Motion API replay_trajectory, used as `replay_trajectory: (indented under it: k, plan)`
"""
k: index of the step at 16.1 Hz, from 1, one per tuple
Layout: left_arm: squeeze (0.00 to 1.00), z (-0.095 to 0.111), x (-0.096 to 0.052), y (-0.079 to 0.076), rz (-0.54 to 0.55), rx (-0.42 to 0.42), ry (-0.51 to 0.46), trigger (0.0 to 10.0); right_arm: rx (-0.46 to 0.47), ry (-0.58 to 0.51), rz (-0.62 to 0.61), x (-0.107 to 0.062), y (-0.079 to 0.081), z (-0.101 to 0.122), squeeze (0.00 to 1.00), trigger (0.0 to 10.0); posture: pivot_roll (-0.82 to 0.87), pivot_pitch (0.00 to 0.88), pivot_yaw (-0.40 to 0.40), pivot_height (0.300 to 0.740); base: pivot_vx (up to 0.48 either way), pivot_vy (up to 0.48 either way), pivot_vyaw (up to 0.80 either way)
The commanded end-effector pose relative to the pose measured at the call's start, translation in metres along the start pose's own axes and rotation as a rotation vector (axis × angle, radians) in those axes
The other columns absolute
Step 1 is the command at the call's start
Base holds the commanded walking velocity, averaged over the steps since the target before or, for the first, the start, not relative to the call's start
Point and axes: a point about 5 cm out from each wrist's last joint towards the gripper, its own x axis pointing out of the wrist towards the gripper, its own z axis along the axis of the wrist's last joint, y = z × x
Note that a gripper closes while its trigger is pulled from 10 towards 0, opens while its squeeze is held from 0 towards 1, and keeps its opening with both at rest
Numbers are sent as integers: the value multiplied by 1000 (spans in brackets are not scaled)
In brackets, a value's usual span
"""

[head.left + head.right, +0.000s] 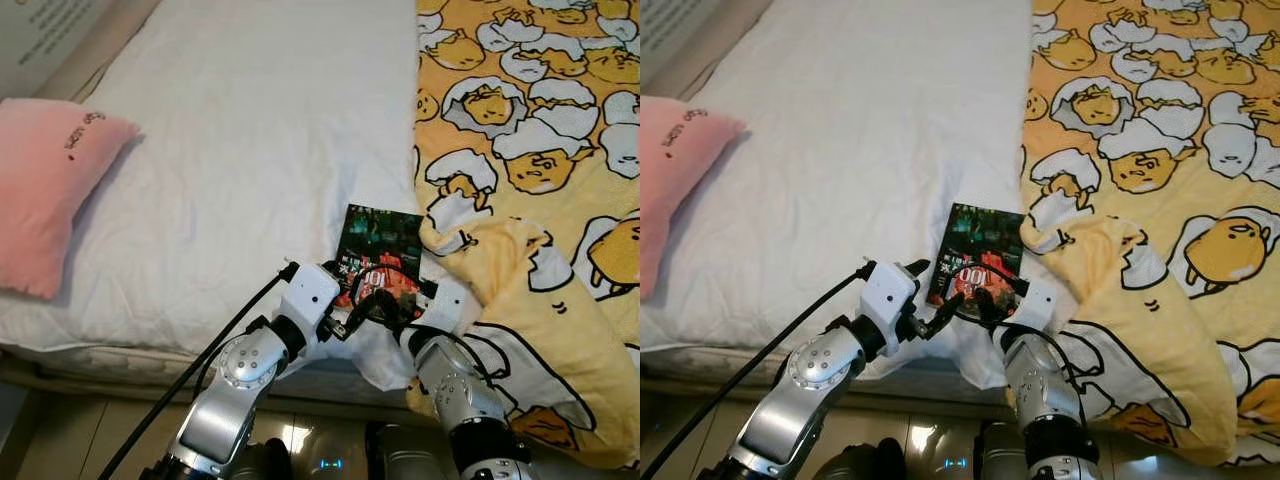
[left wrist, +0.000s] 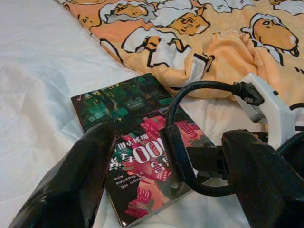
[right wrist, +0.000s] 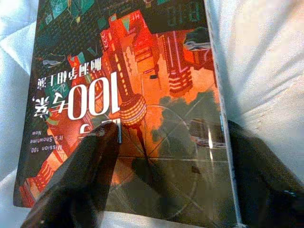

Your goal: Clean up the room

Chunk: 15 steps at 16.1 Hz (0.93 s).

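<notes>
Book [image 1: 377, 252] is lying flat on the white sheet [image 1: 250, 150] at lower centre of the eye views, beside the yellow blanket [image 1: 540, 200], with both grippers, left [image 1: 352, 318] and right [image 3: 166, 156], reaching over its near end, fingers apart and straddling the cover, pink pillow [image 1: 45, 190] sitting at far left.

Book [image 3: 128, 109] on white sheet [image 3: 266, 57]; right gripper [image 3: 171, 166] fingers spread, one on the cover, one at its edge.
</notes>
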Motion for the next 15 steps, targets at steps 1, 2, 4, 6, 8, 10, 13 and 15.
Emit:
replay_trajectory:
  k: [1, 2, 4, 6, 8, 10, 13, 15]
  plan:
    - [0, 0, 0, 1, 0, 10, 10, 10000, 41, 135, 65, -3, 18, -32, 0, 0, -73, 187, 61, 740, 0, 0, 0]
    - [0, 0, 0, 1, 0, 11, 10, 10000, 41, 145, 79, -5, 20, -35, 0, 0, -74, 183, 61, 740, 0, 0, 0]
    - [0, -2, 2, 0, 3, -29, 14, 10000, 32, 161, 95, -10, 23, -43, 0, 0, -85, 169, 61, 740, 0, 0, 0]
    - [0, -6, 1, -3, -15, -8, 25, 10000, 43, 145, 85, -12, 22, -41, 0, 0, -101, 150, 63, 740, 0, 0, 0]
    - [0, -10, 1, -1, -6, -35, 38, 10000, 59, 117, 81, -14, 22, -34, 0, 0, -119, 136, 64, 740, 0, 0, 0]
    - [0, -9, 6, 2, -7, -29, 34, 10000, 64, 103, 100, -17, 27, -28, 0, 0, -127, 137, 63, 740, 0, 0, 0]
    - [0, -7, 9, 1, -8, -29, 30, 10000, 79, 104, 107, -19, 29, -25, 0, 0, -129, 145, 62, 740, 0, 0, 0]
    - [0, -10, 8, 2, -5, -32, 35, 10000, 71, 74, 133, -22, 38, -13, 0, 0, -126, 148, 60, 740, 0, 0, 0]
